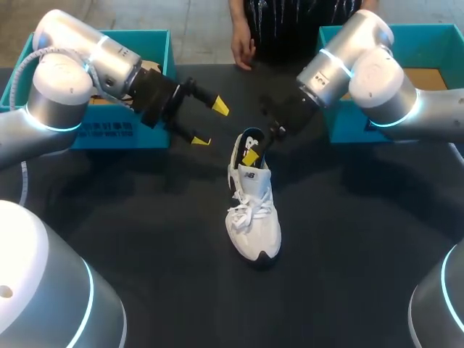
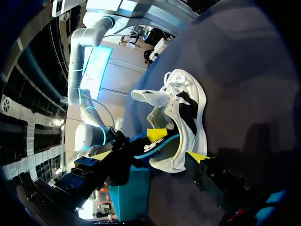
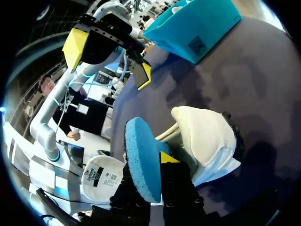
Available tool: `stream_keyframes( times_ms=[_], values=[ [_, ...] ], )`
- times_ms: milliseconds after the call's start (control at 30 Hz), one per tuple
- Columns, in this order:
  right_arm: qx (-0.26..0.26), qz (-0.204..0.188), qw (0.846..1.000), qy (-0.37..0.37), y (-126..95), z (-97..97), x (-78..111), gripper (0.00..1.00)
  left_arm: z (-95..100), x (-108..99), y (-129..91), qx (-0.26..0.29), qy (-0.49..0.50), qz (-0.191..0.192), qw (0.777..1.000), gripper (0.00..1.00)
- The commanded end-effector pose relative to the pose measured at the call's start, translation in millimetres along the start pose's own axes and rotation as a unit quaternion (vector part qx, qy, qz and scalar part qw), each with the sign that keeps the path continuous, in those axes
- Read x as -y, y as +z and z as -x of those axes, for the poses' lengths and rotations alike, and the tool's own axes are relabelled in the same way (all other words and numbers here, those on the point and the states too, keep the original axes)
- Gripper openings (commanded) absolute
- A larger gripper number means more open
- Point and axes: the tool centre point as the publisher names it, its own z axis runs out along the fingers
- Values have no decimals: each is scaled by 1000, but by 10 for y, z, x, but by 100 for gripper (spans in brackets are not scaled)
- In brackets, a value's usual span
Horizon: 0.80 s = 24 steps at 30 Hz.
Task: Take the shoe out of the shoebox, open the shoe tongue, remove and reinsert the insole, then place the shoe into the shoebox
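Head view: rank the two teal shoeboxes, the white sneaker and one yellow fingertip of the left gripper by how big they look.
1. left shoebox and right shoebox: they look alike and the arms partly hide both, so I won't rank them.
2. white sneaker
3. yellow fingertip of the left gripper

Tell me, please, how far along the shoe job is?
Done: the shoe stands on the table, tongue pulled open. In hand: the right gripper pinches the blue insole, partly out of the shoe; whether coming out or going in, I cannot tell. The left gripper hovers open. Left: boxing the shoe.
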Motion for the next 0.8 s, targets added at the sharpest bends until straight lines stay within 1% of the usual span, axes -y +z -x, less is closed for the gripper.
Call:
stream_keyframes(
  times_ms=[33,200,533,567,700,733,800],
  values=[
    [-7,-15,1000,2,14,35,-59,0,-12,-41,15,1,0,-4,1000,100],
    [1,-12,1000,2,-81,-9,-80,0,2,-59,26,1,1,-7,1000,100],
    [8,-12,1000,-6,-176,-43,-131,0,13,-62,37,1,2,-9,1000,100],
    [9,-12,1000,-7,-179,-46,-132,2,13,-62,38,1,2,-9,1000,100],
    [11,-5,1000,-12,-191,-55,-140,33,17,-62,50,1,3,-10,1000,100],
    [10,-5,1000,-13,-190,-55,-141,38,19,-62,53,1,3,-10,1000,100],
    [9,-5,1000,-13,-182,-50,-136,39,20,-63,55,2,3,-11,1000,100]
  ],
)
